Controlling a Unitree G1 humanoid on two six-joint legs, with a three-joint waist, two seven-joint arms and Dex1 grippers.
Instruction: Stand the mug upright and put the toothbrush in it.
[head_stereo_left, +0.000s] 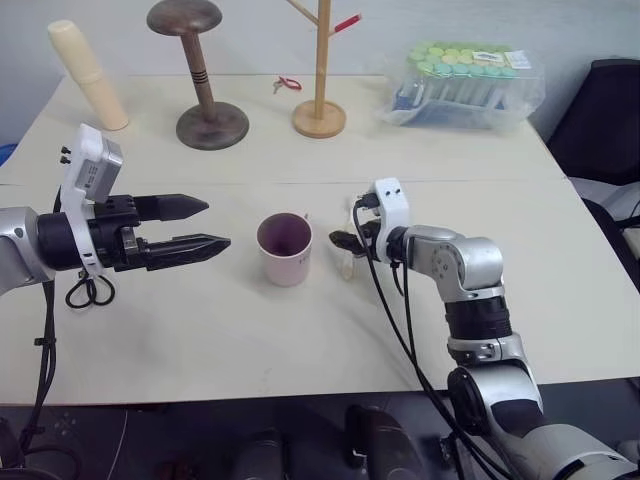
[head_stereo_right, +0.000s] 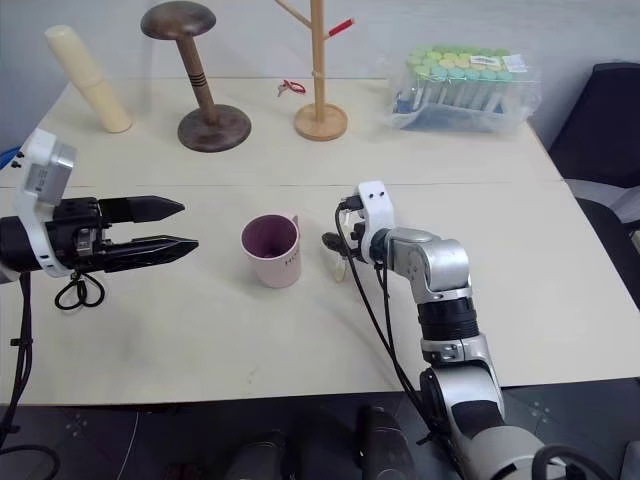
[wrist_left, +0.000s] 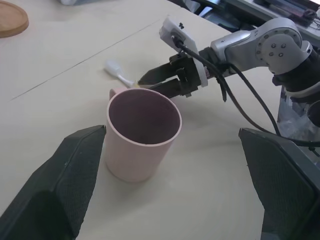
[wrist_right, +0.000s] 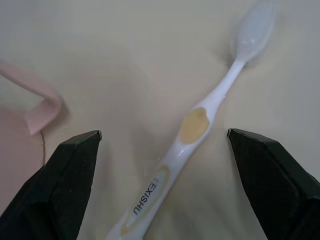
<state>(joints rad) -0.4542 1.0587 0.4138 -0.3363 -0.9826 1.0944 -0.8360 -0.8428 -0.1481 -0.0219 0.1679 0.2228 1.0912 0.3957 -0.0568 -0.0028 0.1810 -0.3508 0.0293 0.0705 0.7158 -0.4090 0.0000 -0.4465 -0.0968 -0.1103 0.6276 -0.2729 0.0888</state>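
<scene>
Right tool (wrist_right: 162, 150) wide open over toothbrush (wrist_right: 200, 130) | left tool (head_stereo_left: 205, 228) open, empty | mug (head_stereo_left: 285, 248) upright between, seemingly untouched

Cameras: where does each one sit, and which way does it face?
Both eye views: on the head, looking down over the table and both arms.
Left wrist view: along the open left gripper at the upright mug and right gripper.
Right wrist view: along the open right gripper at the toothbrush, lying flat.
All share the mug.

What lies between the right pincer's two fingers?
The toothbrush lies flat on the table between its open fingers, untouched, as the right wrist view shows.
</scene>
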